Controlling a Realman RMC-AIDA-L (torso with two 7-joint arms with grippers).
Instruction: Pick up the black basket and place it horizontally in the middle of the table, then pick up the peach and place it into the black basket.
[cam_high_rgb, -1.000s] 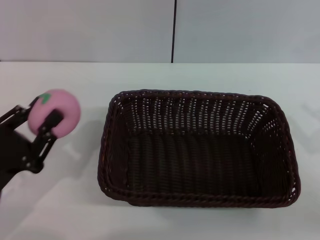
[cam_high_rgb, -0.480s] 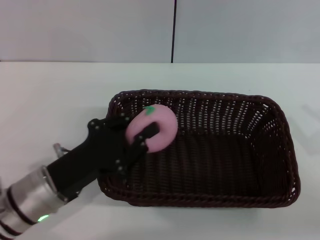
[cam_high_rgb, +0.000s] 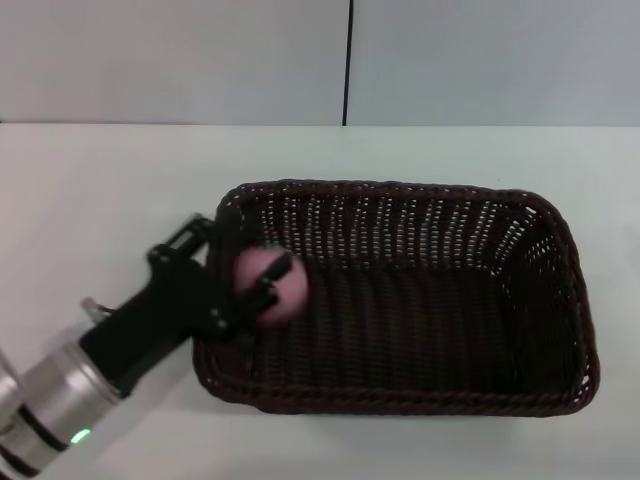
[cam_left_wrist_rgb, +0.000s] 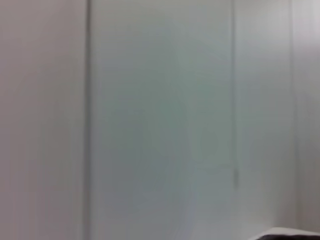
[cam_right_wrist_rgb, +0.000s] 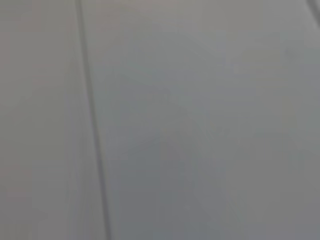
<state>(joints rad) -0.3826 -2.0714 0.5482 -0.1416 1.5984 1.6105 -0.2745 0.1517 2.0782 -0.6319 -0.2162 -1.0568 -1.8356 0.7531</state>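
Peach (cam_high_rgb: 268, 283) between the opening fingers of the left pincer (cam_high_rgb: 262, 288), low inside the left end of the black basket (cam_high_rgb: 420, 380), just past its left rim, basket lying lengthwise on the white table (cam_high_rgb: 100, 190); right pincer out of sight.

Wall: pale grey panels (cam_high_rgb: 180, 60) stand behind the table's far edge.
Seam: a thin dark vertical line (cam_high_rgb: 348, 60) splits the wall, meeting the table's far edge right of its middle.
Table: a broad white top (cam_high_rgb: 100, 180), smooth and unmarked.
Light: even and soft over the table.
Wrist views: only plain grey wall with faint vertical lines (cam_left_wrist_rgb: 88, 120).
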